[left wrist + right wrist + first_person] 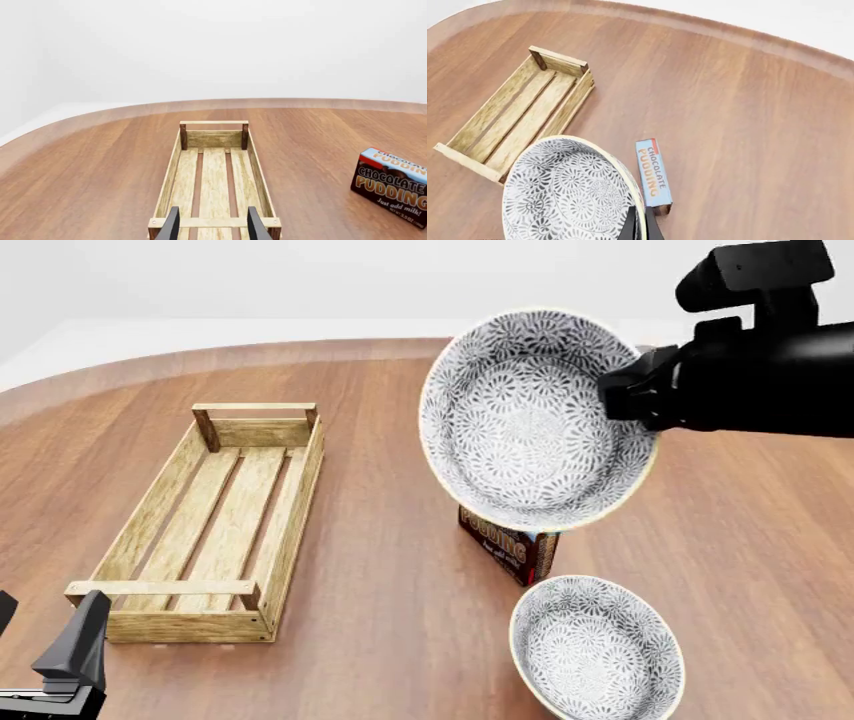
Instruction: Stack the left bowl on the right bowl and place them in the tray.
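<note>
Above the pudding box (513, 548), the right gripper (640, 227) holds one patterned bowl (531, 420) aloft, its fingers pinched on the rim and the bowl tipped steeply on edge. The second bowl (597, 648) sits on the worktop (374, 570) just nearer than the box. The empty tray (214, 525) lies well apart from the box, with the left gripper (212, 225) at its near end, fingers spread and empty. The bowl looks rigid, glazed and likely slippery, so a rim pinch may let it swing.
</note>
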Tool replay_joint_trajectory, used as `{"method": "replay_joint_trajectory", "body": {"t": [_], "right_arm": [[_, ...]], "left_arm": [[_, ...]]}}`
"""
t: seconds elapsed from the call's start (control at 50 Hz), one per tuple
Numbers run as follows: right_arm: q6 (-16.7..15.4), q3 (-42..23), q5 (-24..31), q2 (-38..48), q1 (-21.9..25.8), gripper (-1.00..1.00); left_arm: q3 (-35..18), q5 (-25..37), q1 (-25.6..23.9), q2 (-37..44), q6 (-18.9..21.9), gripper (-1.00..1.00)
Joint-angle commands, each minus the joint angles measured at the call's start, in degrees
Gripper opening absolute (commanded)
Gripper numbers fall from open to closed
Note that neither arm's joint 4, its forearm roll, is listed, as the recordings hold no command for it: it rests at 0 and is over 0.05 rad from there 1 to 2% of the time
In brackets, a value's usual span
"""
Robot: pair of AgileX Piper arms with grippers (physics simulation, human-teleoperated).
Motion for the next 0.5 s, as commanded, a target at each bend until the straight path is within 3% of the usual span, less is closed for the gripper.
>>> {"method": "replay_joint_trajectory", "body": {"t": [0.02,0.14,0.2,0.28,0.34,0.5], "right_arm": [[5.92,7.21,-0.38,-6.83,-1.73,-1.0],[7.83,11.09,-1.15,-9.34,-2.98,-1.0],[10.29,15.98,-2.39,-12.02,-4.48,-1.0],[10.37,16.8,-2.69,-12.33,-4.66,-1.0],[12.77,20.93,-4.34,-14.18,-6.13,-1.0],[13.53,23.67,-4.51,-15.71,-6.67,-1.0]], "left_arm": [[0.0,0.0,0.0,0.0,0.0,1.0],[0.0,0.0,0.0,0.0,0.0,1.0],[0.0,0.0,0.0,0.0,0.0,1.0],[0.0,0.0,0.0,0.0,0.0,1.0],[0.0,0.0,0.0,0.0,0.0,1.0],[0.0,0.0,0.0,0.0,0.0,1.0]]}}
